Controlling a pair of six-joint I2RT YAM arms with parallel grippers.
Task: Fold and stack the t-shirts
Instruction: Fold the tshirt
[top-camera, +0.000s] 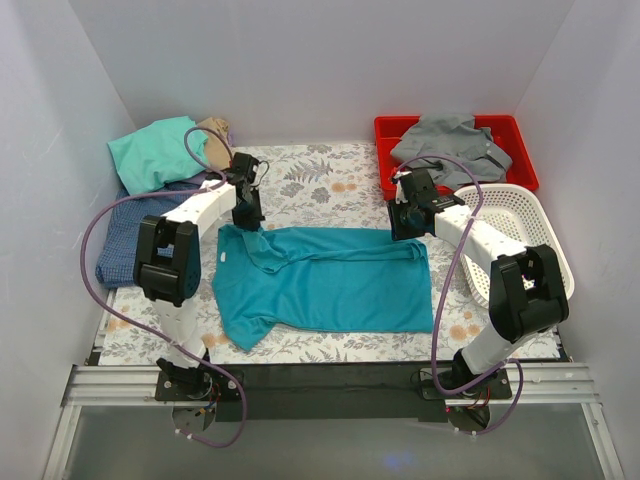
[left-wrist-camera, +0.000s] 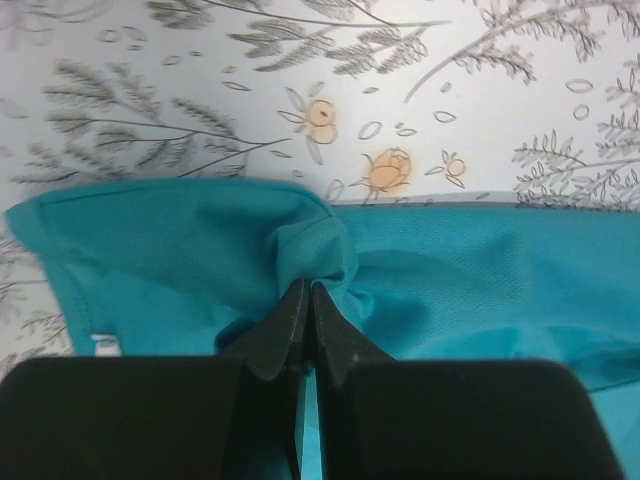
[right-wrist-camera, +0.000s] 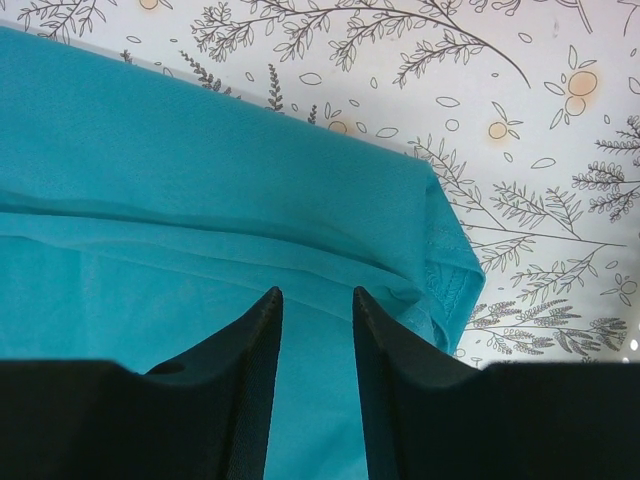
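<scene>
A deep-teal t-shirt (top-camera: 330, 285) lies spread across the floral table cover, with its far edge folded over. At its far left corner my left gripper (top-camera: 248, 222) is shut on a bunched pinch of the teal cloth (left-wrist-camera: 200, 260); the fingertips (left-wrist-camera: 296, 300) meet with fabric puckered between them. My right gripper (top-camera: 405, 228) hovers over the shirt's far right corner (right-wrist-camera: 440, 250). It is open, its fingers (right-wrist-camera: 262, 320) apart above a fold with nothing between them. Other t-shirts are piled at the back left: mint green (top-camera: 155, 150), tan (top-camera: 213, 130) and blue-checked (top-camera: 130, 235).
A red tray (top-camera: 520, 150) at the back right holds a grey shirt (top-camera: 450, 145). A white mesh basket (top-camera: 530, 235) stands beside the right arm. White walls close in the table on three sides.
</scene>
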